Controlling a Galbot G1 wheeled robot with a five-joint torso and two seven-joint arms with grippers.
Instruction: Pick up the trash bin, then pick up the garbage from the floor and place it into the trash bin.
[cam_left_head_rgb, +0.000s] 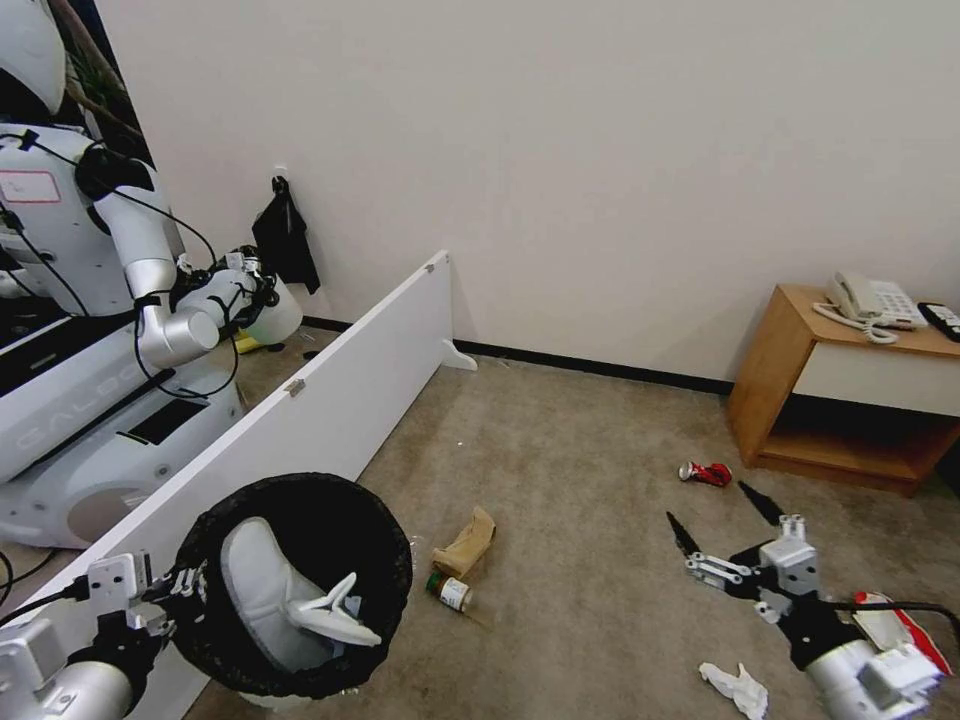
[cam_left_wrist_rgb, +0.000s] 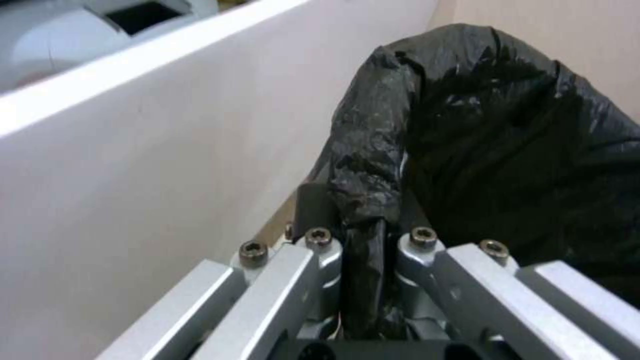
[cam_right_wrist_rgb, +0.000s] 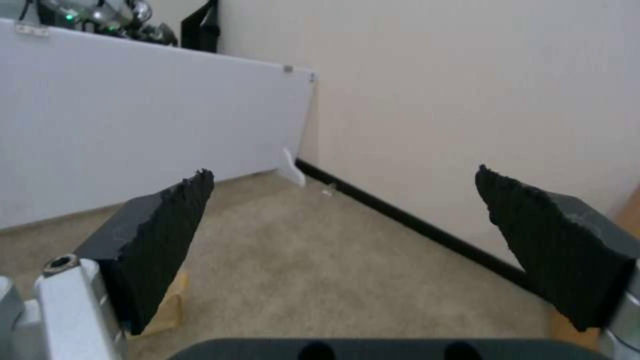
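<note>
The bin (cam_left_head_rgb: 300, 585) hangs from my left gripper (cam_left_wrist_rgb: 363, 235), pinched on its bag rim. My right gripper (cam_left_head_rgb: 722, 512) is wide apart. The bag could slip.

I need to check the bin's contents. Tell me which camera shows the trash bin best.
The head view: it looks down into the trash bin, held at its rim by the left gripper, with white slippers inside. The left wrist view gives a close-up of the black bag at the pinched rim. The right wrist view looks at carpet and wall.

plain cream wall (cam_left_head_rgb: 600, 150), beige carpet (cam_left_head_rgb: 580, 450), wooden nightstand (cam_left_head_rgb: 790, 380), white partition board (cam_left_head_rgb: 330, 400).
</note>
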